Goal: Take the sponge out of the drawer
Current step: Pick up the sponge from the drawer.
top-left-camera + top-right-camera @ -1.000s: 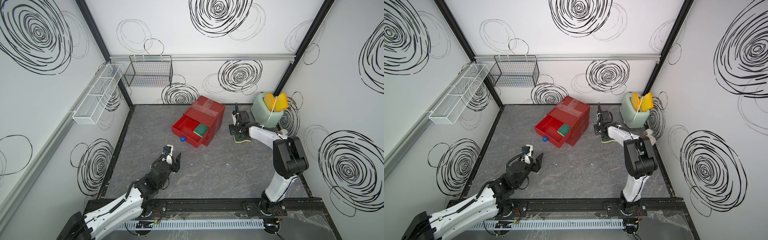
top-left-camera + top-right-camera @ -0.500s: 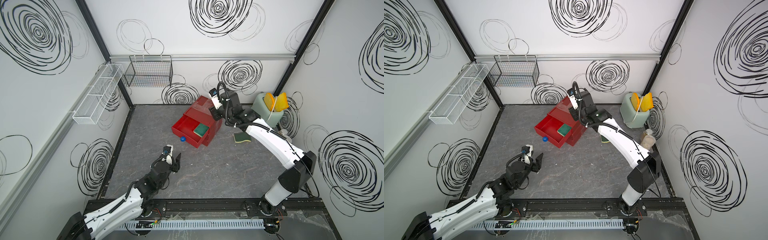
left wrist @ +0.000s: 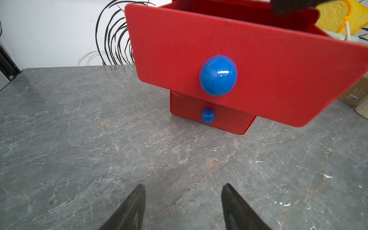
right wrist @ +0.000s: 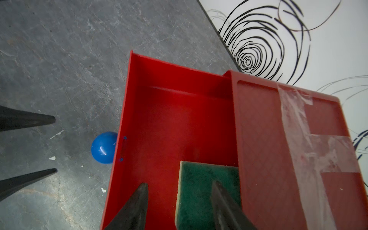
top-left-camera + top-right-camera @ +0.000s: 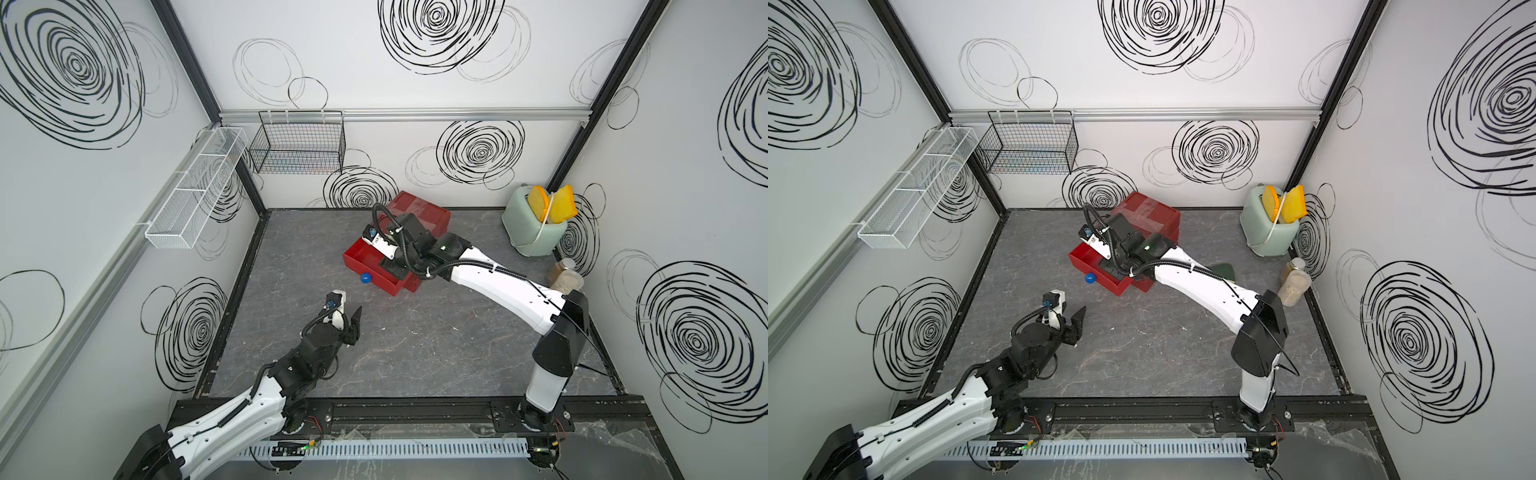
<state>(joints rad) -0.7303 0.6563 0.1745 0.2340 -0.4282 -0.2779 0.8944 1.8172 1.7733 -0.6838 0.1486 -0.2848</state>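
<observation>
Now right gripper (image 4: 180, 184) hangs over open drawer (image 4: 175, 111), jaws apart above sponge (image 4: 205, 179), likely aligning to pinch; left gripper (image 3: 183, 184) apart, empty, standing clear.

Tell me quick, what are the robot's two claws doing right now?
Left gripper: open, holding nothing, over the table.
Right gripper: open, holding nothing, poised above the sponge in the drawer.
</observation>
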